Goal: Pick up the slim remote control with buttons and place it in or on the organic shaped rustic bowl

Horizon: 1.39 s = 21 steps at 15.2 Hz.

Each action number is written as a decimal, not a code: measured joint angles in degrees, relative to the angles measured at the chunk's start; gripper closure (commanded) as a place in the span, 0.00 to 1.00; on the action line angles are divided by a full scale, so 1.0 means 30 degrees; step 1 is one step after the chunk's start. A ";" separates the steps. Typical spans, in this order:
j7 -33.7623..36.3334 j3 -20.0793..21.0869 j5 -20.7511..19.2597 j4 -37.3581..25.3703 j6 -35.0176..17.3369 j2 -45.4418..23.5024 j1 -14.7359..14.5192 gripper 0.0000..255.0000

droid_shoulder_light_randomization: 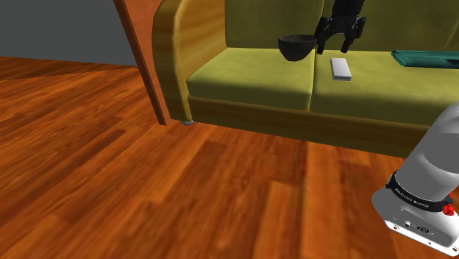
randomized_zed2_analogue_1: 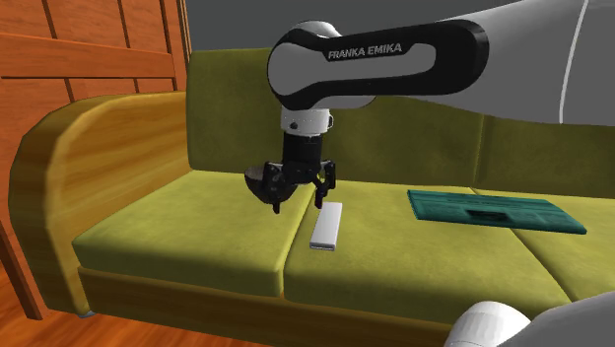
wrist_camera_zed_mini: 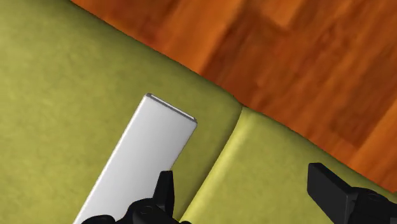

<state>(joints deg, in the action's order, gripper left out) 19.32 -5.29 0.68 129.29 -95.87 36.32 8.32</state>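
Note:
A slim, plain white remote lies flat on the olive sofa seat, beside the seam between two cushions. A dark bowl rests on the seat just beyond it, partly hidden by the hand in the second exterior view. My black gripper hangs open a little above the seat, between bowl and remote. Its fingers stand wide apart and hold nothing. In the wrist view the remote lies mostly outside one finger, not between the two.
A flat teal object lies on the seat farther along the sofa. The sofa's wooden armrest and a slanted wooden post stand at the shoulder view's left. Wooden floor lies in front; my stand sits at the lower right.

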 measured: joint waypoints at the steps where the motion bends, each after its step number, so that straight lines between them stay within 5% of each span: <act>1: 0.0402 -0.0100 -0.0223 -0.0017 -0.0160 -0.0295 0.0341 0.00; 9: 0.3477 -0.1048 -0.1968 -0.0524 -0.1069 -0.2614 0.2904 0.00; 21: 0.3825 -0.1248 -0.2213 0.1290 -0.3088 -0.2889 0.3163 0.00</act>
<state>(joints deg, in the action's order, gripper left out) 30.80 -9.04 -5.96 133.16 -105.13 27.65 17.81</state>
